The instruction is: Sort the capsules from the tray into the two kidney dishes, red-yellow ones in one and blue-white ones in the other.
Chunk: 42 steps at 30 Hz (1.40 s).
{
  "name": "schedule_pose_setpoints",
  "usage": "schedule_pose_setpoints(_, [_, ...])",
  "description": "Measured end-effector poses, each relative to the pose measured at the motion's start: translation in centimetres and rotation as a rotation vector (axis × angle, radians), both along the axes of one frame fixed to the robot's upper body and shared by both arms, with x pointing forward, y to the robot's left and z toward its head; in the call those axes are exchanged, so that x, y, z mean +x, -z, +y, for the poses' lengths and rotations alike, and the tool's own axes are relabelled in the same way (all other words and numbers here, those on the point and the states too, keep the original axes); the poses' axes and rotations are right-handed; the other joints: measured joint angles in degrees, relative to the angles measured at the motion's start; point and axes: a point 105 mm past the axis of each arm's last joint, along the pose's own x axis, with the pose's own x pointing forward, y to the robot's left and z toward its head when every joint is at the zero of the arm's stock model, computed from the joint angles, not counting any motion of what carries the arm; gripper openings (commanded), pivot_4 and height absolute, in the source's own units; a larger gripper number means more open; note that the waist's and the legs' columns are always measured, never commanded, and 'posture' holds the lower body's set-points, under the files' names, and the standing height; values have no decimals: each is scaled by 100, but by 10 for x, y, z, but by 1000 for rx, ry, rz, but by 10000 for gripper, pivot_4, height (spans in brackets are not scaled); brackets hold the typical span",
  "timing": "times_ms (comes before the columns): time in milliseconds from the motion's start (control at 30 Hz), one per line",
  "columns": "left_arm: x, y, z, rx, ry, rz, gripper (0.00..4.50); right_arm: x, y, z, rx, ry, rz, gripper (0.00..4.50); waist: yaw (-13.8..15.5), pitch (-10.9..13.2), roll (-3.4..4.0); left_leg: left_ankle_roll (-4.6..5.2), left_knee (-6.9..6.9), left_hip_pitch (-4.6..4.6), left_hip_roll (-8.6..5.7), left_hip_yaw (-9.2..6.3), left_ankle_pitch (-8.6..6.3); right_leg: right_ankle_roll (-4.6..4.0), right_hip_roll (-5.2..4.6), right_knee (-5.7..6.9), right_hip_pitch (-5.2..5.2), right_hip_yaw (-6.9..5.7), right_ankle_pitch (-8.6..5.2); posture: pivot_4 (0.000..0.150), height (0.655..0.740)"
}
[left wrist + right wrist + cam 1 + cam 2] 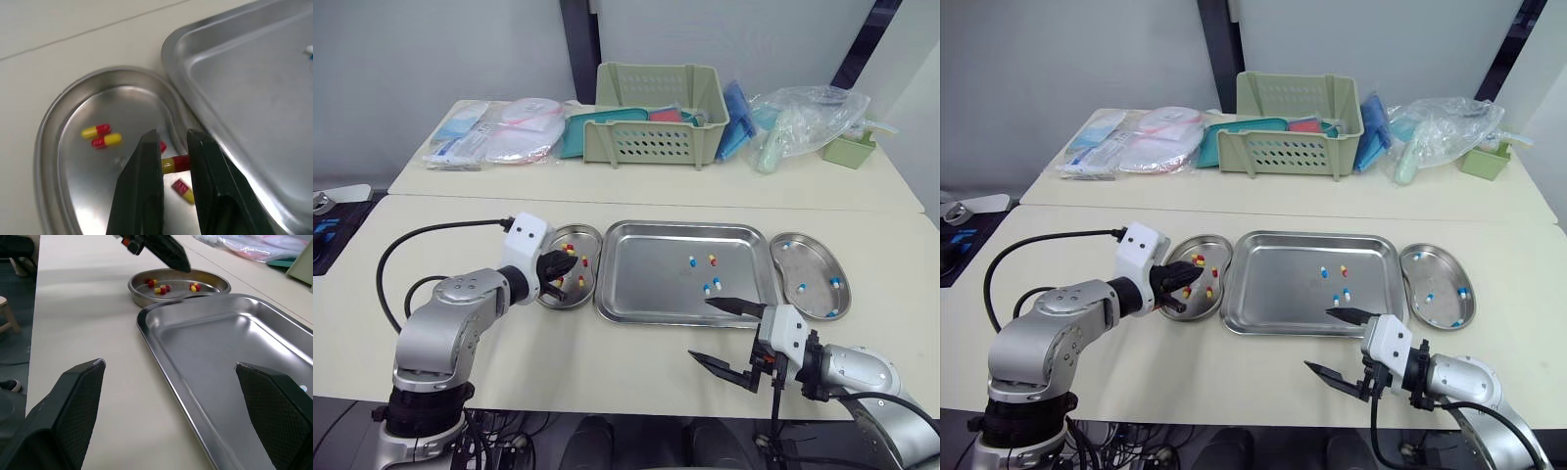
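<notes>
Nearest the table's front edge, the right gripper [700, 329] is hovering just off the front right corner of the tray [646, 284], its two fingers spread wide and gripping nothing. Across the table, the left gripper [553, 272] is reaching over the left dish [590, 235], which is lying just beside the tray's left rim. Its fingers are drawn nearly together and appear to be pinching a red-yellow capsule [175, 164] crosswise above the dish floor, where several more red-yellow ones are resting. So this looks like a drop-off under way. In the tray itself, four capsules are waiting in the right half: one red-yellow capsule in the tray [712, 259] and three blue-white capsules [716, 283], two of them lying close together. The right dish [813, 257] is sitting just beside the tray's right rim and is holding a few blue-white ones. The capsules are probably going to handle as very light, smooth, hard-shelled things, apt to roll or skid on the polished steel and to squirt out of a lopsided pinch. The best hold is likely across the middle of the barrel, with fingertips coming down on either side, and a gentle squeeze, since a shell could dent. Farther back, on a second table, a green basket [656, 113] is standing among packets and a plastic bag [808, 117].
</notes>
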Motion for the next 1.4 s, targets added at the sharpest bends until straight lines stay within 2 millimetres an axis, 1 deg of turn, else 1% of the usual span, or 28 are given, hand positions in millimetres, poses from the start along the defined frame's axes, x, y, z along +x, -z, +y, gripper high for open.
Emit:
schedule_pose_setpoints(67, [-1,3,5,-4,-29,5,4241,2,0,0,-5,-9,7,45000,-1,0,0,0,0,0,0,0,0,0,0,0,-1,0,0,1500,7400])
schedule_pose_setpoints(133, [-2,5,5,-25,-41,4,4241,3,1,0,-9,-12,12,45000,-1,0,-1,0,0,0,0,1,0,0,0,1,-1,0,0,1500,7400])
schedule_pose_setpoints(200, [-6,6,1,-59,-39,1,11446,3,1,1,-11,-22,16,45000,-7,0,0,0,0,0,0,2,0,0,0,1,-2,1,0,1500,7400])
schedule_pose_setpoints(233, [-7,6,-1,-66,-32,-4,13596,3,1,2,-13,-27,20,45000,-8,1,-2,0,0,0,1,0,0,0,0,1,-2,0,0,1500,7400])
schedule_pose_setpoints(267, [-8,4,-1,-68,-26,-15,17032,2,2,2,-15,-29,23,45000,-8,1,-1,0,-1,0,1,0,0,0,0,2,-2,0,0,1500,7400])
schedule_pose_setpoints(333, [-8,1,0,-71,-29,-30,22733,2,2,1,-19,-31,28,45000,-8,1,-1,0,-1,1,1,1,0,0,0,2,-2,0,0,1500,7400])
schedule_pose_setpoints(400, [-8,-2,2,-74,-32,-47,29945,2,3,1,-21,-31,32,45000,-9,1,-1,0,-1,0,1,1,0,0,0,2,-2,0,0,1500,7400])
schedule_pose_setpoints(500, [-8,-5,3,-75,-34,-55,37930,2,4,1,-23,-29,40,45000,-9,1,-1,0,-1,1,1,1,0,0,0,2,-2,0,0,1500,7400])
schedule_pose_setpoints(533, [-8,-5,3,-82,-33,-57,42228,2,4,1,-24,-28,43,45000,-9,1,-1,0,-1,1,1,1,0,0,0,1,-2,0,0,1500,7400])
schedule_pose_setpoints(567, [-8,-6,4,-89,-32,-60,44257,2,4,1,-24,-28,44,45000,-9,1,-1,0,-1,0,1,1,0,0,0,2,-2,0,0,1500,7400])
schedule_pose_setpoints(767, [-14,-12,13,-102,-29,-82,44257,3,3,1,-26,-29,41,45000,-15,1,-1,0,-2,2,2,1,0,0,1,2,-3,0,0,1500,7400])
schedule_pose_setpoints(867, [-19,-19,18,-132,-1,-116,44257,5,0,0,-25,-26,24,45000,-14,1,-1,0,-3,1,2,2,0,0,0,1,-3,1,0,1500,7400])
schedule_pose_setpoints(900, [-21,-22,19,-141,8,-128,44257,6,-1,-1,-25,-18,19,45000,-13,1,-1,0,-3,0,2,2,0,0,0,1,-3,1,0,1500,7400])
schedule_pose_setpoints(1000, [-28,-25,31,-128,21,-155,44257,9,-5,-10,-24,32,1,45000,-13,1,-1,0,-6,1,3,2,0,-1,0,0,-4,1,0,1500,7400])
schedule_pose_setpoints(1033, [-33,-26,39,-112,24,-161,44257,9,-6,-16,-24,56,-1,45000,-15,2,0,0,-7,1,3,4,0,-1,0,0,-5,2,0,1500,7400])
schedule_pose_setpoints(1067, [-38,-26,53,-95,13,-162,44257,8,-8,-26,-32,87,4,45000,-14,2,2,0,-8,1,3,6,0,-1,0,0,-5,4,0,1500,7400])
schedule_pose_setpoints(1100, [-38,-26,56,-94,8,-163,44671,8,-9,-28,-33,94,5,45000,-14,2,2,0,-9,1,3,6,0,-1,0,-1,-5,3,0,1500,7400])
schedule_pose_setpoints(1133, [-39,-28,67,-95,-20,-177,44671,10,-13,-36,-40,125,-14,45000,-12,2,1,0,-6,4,3,4,0,-1,0,0,-1,2,0,1500,7400])
schedule_pose_setpoints(1167, [-43,-23,74,-92,1,-161,44671,8,-15,-44,-21,145,21,45000,-14,4,3,0,-6,1,2,7,0,-1,-1,2,-3,3,0,1500,7400])
schedule_pose_setpoints(1200, [-59,-12,113,-43,-51,-105,44671,8,-22,-85,-86,245,43,45000,-25,6,10,3,-13,3,0,20,-3,-3,-2,-9,-6,11,-1,1500,7400])
schedule_pose_setpoints(1233, [-71,-3,140,-18,-121,-59,44671,9,-23,-118,-138,347,64,45000,-39,7,8,5,-24,5,0,24,-4,-3,-1,-17,-8,17,-1,1500,7400])
schedule_pose_setpoints(1267, [-84,7,154,9,-131,-17,44671,8,-24,-142,-164,413,82,45000,-47,9,-3,8,-24,4,2,22,-6,-5,-1,-19,-9,13,-2,1500,7400])
schedule_pose_setpoints(1333, [-100,20,159,34,-89,44,44671,3,-25,-165,-199,457,115,45000,-30,13,-4,8,-24,4,3,24,-6,-6,-2,-18,-7,13,-3,1500,7400])
schedule_pose_setpoints(1400, [-113,30,164,46,-54,73,44671,-5,-22,-185,-236,475,162,45000,-20,13,-7,8,-21,8,4,24,-6,-6,-2,-13,-2,11,-3,1500,7400])
